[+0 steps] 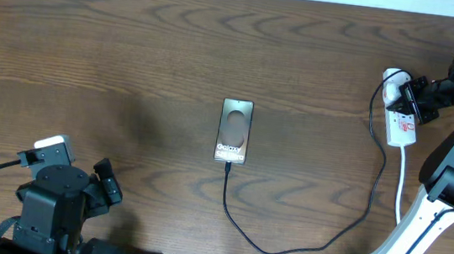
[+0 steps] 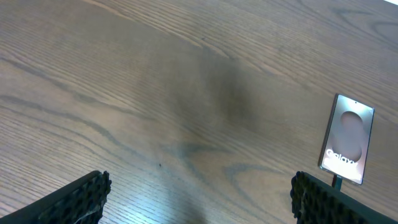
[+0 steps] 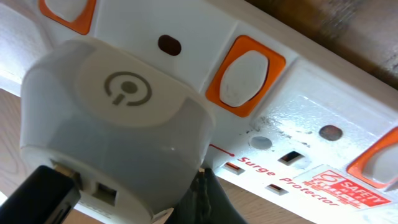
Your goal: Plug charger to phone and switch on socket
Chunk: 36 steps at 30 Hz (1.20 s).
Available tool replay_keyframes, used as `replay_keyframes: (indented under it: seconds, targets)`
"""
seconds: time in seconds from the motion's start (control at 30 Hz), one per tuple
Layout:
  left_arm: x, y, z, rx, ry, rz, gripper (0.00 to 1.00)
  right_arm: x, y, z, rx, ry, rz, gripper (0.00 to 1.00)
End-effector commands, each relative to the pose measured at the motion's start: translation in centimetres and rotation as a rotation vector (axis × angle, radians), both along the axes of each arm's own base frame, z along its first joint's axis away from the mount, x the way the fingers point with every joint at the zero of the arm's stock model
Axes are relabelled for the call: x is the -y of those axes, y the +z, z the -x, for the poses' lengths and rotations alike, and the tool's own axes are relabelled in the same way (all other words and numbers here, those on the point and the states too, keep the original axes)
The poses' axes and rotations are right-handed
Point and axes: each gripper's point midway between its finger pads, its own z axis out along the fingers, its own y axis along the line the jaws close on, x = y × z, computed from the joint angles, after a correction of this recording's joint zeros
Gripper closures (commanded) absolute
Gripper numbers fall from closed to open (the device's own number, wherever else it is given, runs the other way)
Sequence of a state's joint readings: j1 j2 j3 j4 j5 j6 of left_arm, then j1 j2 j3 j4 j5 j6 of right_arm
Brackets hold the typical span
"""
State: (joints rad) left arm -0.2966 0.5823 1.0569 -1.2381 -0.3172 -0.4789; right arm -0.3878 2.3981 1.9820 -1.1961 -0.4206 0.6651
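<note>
The dark grey phone [image 1: 234, 130] lies face up mid-table, also in the left wrist view [image 2: 348, 138]. The thin black charger cable [image 1: 281, 253] runs from the phone's near edge, loops right and climbs to a white adapter [image 3: 118, 124] seated in the white socket strip [image 1: 402, 124] at the far right. My right gripper [image 3: 208, 196] is shut with nothing in it, its tips against the strip [image 3: 298, 93] just beside the adapter, below an orange-framed rocker switch [image 3: 245, 74]. My left gripper [image 2: 199, 202] is open over bare wood at the near left, well clear of the phone.
The strip's white cord [image 1: 401, 183] trails toward the near edge beside the right arm's base [image 1: 420, 223]. The left arm's body [image 1: 54, 202] fills the near-left corner. More orange switches [image 3: 65, 9] line the strip.
</note>
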Motion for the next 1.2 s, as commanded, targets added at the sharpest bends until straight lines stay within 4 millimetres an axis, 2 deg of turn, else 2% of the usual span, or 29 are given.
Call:
replay_keyframes:
  seconds: [0.0,0.13,0.23,0.27,0.37,0.43,0.63,0.8,1.17]
  targets:
    - [-0.3,0.0,0.0,0.001,0.019,-0.005,0.06,1.1,-8.1,4.7,-0.267,0.102,0.182,0.99]
    - [-0.3,0.0,0.0,0.001,0.019,-0.005,0.06,3.6,-4.9,4.7,-0.241,0.066,0.25,0.99]
    - [-0.3,0.0,0.0,0.001,0.019,-0.005,0.06,5.6,-1.7,4.5,-0.191,0.032,0.317,0.99]
    - [-0.3,0.0,0.0,0.001,0.019,-0.005,0.06,6.8,0.7,4.4,-0.154,0.009,0.362,0.99]
    - [-0.3,0.0,0.0,0.001,0.019,-0.005,0.06,8.1,4.0,4.2,-0.088,-0.027,0.406,0.99]
    - [-0.3,0.0,0.0,0.001,0.019,-0.005,0.06,8.5,5.1,3.8,-0.049,-0.043,0.419,0.99]
    - [-0.3,0.0,0.0,0.001,0.019,-0.005,0.06,7.4,5.2,2.6,0.013,-0.044,0.347,0.99]
    - [-0.3,0.0,0.0,0.001,0.019,-0.005,0.06,6.6,5.2,1.2,0.051,-0.025,0.356,0.99]
    - [-0.3,0.0,0.0,0.001,0.019,-0.005,0.06,4.8,2.7,-0.9,0.069,-0.017,0.328,0.99]
